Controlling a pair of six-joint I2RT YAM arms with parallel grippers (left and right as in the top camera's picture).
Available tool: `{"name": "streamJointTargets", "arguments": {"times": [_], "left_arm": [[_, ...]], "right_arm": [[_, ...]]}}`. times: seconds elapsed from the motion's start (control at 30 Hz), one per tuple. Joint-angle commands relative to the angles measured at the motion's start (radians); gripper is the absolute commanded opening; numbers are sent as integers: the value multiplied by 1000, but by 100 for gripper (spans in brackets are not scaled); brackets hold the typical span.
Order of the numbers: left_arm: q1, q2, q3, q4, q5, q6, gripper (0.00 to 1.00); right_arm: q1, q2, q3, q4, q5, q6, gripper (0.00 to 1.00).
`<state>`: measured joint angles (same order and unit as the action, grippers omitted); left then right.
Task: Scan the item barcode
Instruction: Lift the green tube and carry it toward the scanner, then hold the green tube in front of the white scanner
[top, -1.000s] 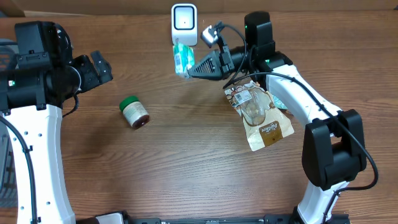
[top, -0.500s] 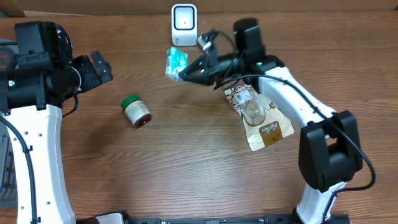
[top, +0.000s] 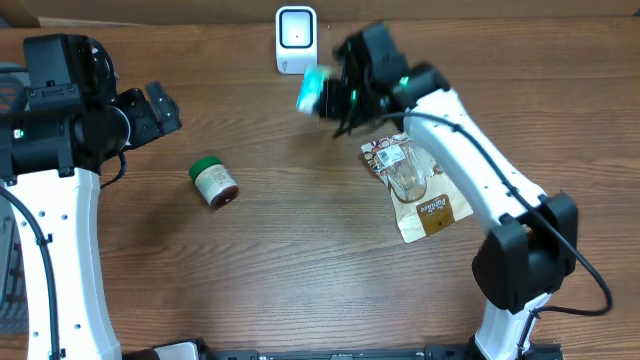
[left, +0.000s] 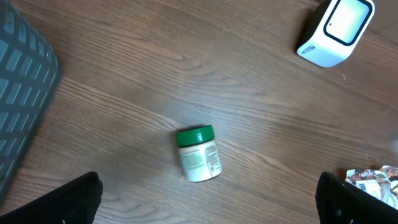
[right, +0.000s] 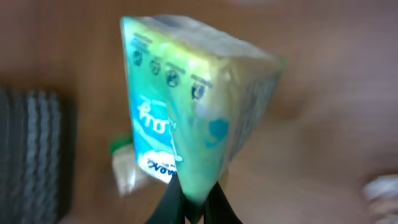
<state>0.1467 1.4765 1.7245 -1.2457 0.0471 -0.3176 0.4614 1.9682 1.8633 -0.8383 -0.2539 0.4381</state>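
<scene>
Slippage is the chief risk. The right hand (right: 191, 205) pinches the blue-green tissue packet (right: 186, 106) by only a thin bottom edge of its soft wrapper. Its fingers are almost together, and the bulk of the pack stands unsupported above the grip. In my judgement a sharp wrist turn could swing the pack around that pinch. It could also tug the film free and drop the pack onto the surface (top: 300, 260).

The packet hangs in the air near the barcode scanner (top: 295, 38), on the robot's side of it and slightly toward the right arm, without touching it. A failed read is the second hazard. The packet is blurred in both views, so I cannot tell where its barcode sits or whether that face is turned to the scanner window. Pushing closer to fix this could knock the small upright scanner over.

The left hand (top: 160, 105) is spread wide and empty, well to the left of the scanner, too far off to catch anything. A green-lidded jar (top: 213, 182) lies on its side, left of the scanner and nearer the robot. A brown pouch (top: 420, 190) lies flat to the scanner's right, beneath the right arm, where a low elbow could drag it.
</scene>
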Motion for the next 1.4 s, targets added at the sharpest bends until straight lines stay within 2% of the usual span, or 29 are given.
{"name": "streamJointTargets", "arguments": {"times": [0.0, 0.1, 0.23, 0.33, 0.43, 0.57, 0.6, 0.7, 0.93, 1.37], "left_arm": [[5, -12, 15, 0, -6, 8, 100], [5, -12, 15, 0, -6, 8, 99], [5, -12, 15, 0, -6, 8, 100], [5, -12, 15, 0, -6, 8, 100], [5, -12, 15, 0, -6, 8, 100], [5, -12, 15, 0, -6, 8, 99], [5, -12, 15, 0, -6, 8, 100], [5, -12, 15, 0, -6, 8, 99], [5, -12, 15, 0, -6, 8, 100], [5, -12, 15, 0, -6, 8, 99]], "right_arm": [[24, -27, 150, 16, 404, -117, 4], [52, -26, 166, 138, 576, -253, 4], [84, 39, 166, 398, 749, -532, 4], [90, 131, 166, 623, 786, -776, 4], [90, 213, 166, 760, 792, -975, 4], [94, 329, 166, 876, 798, -1268, 4], [94, 375, 166, 906, 800, -1380, 4], [94, 448, 166, 967, 803, -1514, 4], [92, 554, 166, 1100, 786, -1536, 4], [94, 576, 165, 1064, 735, -1536, 4]]}}
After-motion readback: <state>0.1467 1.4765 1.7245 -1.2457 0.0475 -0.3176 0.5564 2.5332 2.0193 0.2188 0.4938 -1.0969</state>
